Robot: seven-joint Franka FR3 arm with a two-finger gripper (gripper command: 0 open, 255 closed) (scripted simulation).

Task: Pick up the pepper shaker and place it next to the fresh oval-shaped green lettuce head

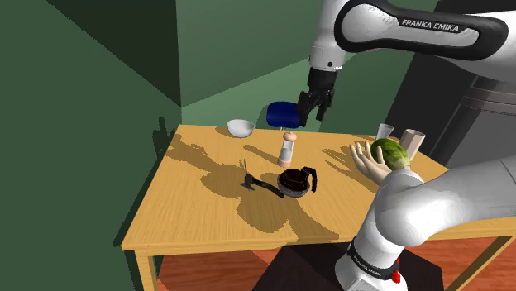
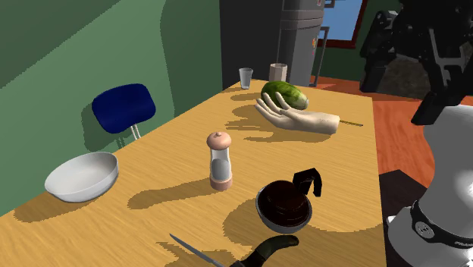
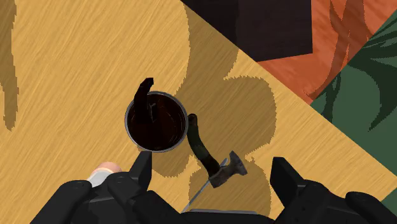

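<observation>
While two fingers [image 3: 141, 172] gape, one shaker [image 1: 287, 149] stands

Wooden table [image 1: 190, 207] holds white bowl [image 1: 241, 127], dark pot [image 1: 295, 182], knife [image 3: 205, 156] — blue chair [image 2: 123, 108] beside.

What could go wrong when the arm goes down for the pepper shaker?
The tall, slim pepper shaker sits beside one finger of the open gripper, not between the two, so a straight descent could topple it. The dark pot stands close and might get clipped. The green lettuce head rests on a hand-shaped holder, so placing could nudge it.
</observation>
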